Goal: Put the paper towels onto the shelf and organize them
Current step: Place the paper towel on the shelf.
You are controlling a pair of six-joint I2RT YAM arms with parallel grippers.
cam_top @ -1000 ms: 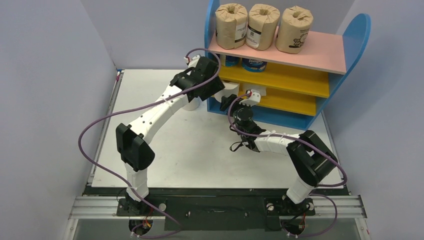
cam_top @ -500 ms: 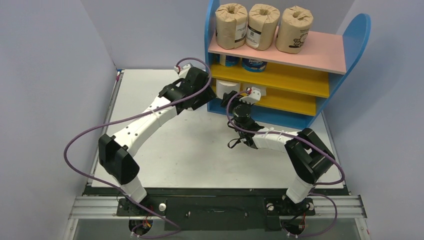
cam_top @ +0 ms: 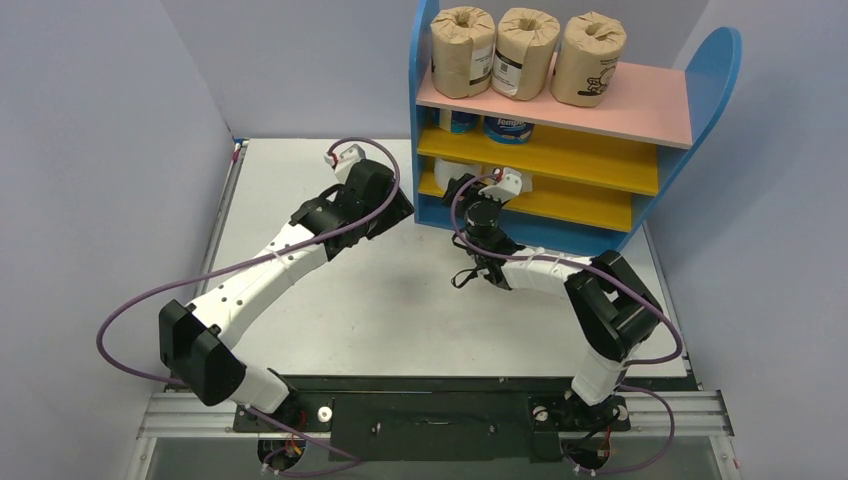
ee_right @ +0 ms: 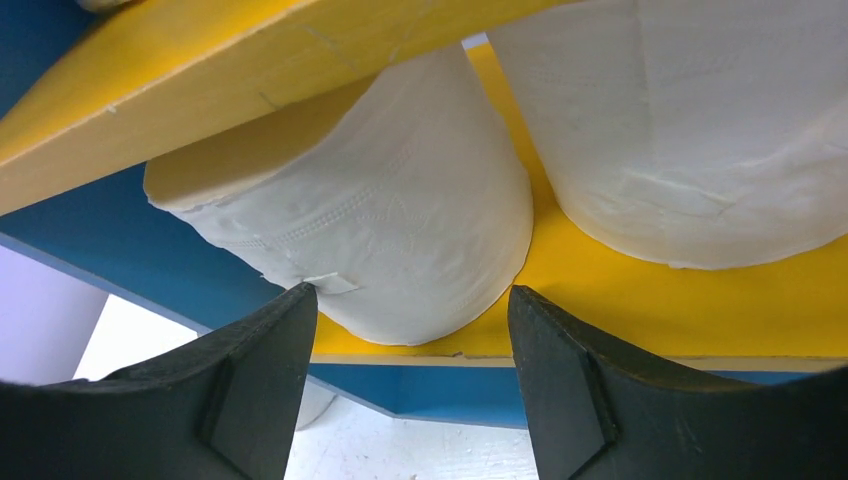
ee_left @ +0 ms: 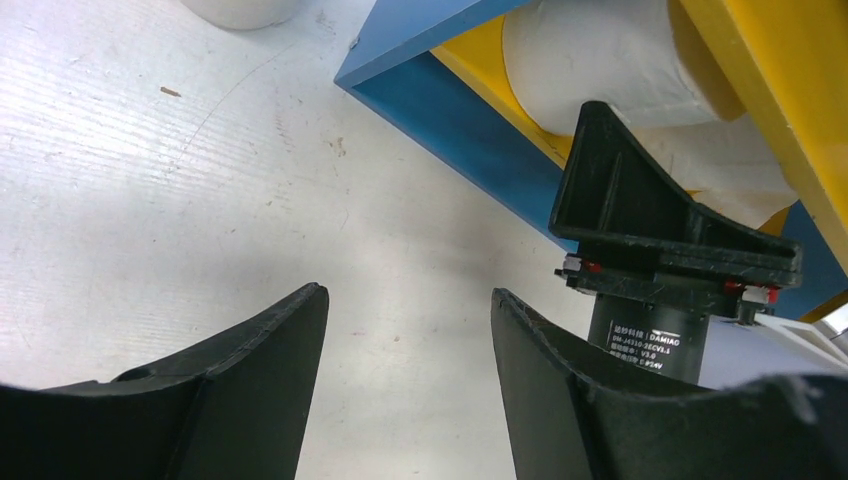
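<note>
**Paper towels on the lower board of the shelf**

We see two side by side under the upper board. The right gripper gapes empty just before the left one. The left gripper hangs half-spread, empty, over the table alongside.

2 white arms, black joints, purple cables.
</note>
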